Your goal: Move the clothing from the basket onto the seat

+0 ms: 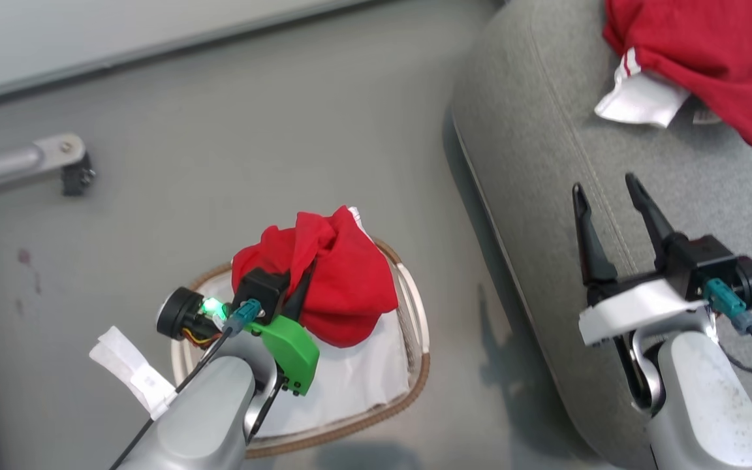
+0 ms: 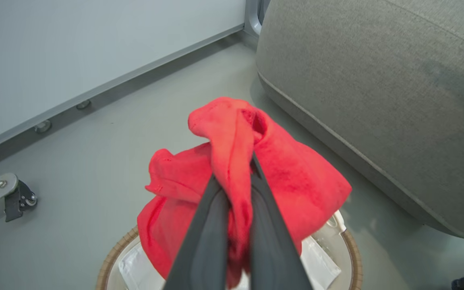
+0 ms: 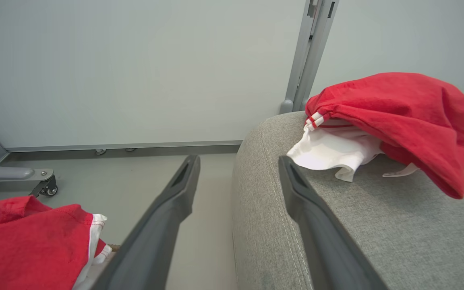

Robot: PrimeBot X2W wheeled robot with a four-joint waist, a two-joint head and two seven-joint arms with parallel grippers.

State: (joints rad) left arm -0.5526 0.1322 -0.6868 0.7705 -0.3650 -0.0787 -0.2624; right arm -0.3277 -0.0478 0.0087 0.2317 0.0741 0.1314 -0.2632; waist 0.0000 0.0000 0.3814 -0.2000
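Observation:
A bunched red garment (image 1: pixel 337 281) hangs over the basket (image 1: pixel 415 313), pinched between the fingers of my left gripper (image 1: pixel 301 287), which is shut on it. In the left wrist view the red garment (image 2: pixel 296 181) drapes around my left gripper (image 2: pixel 234 169), above the basket's rim (image 2: pixel 353 253) and white liner (image 2: pixel 320 266). Another red garment with white stripes and white trim (image 1: pixel 709 52) lies on the grey seat (image 1: pixel 532 130). My right gripper (image 1: pixel 604 189) is open over the seat's front edge, empty. The right wrist view shows that striped garment (image 3: pixel 397 117) on the seat (image 3: pixel 377 225).
A grey metal leg with a black caster (image 1: pixel 69 163) stands on the floor at the left. A pale wall with a baseboard (image 1: pixel 154 46) runs along the back. Grey floor (image 1: pixel 252 143) lies open between basket and seat.

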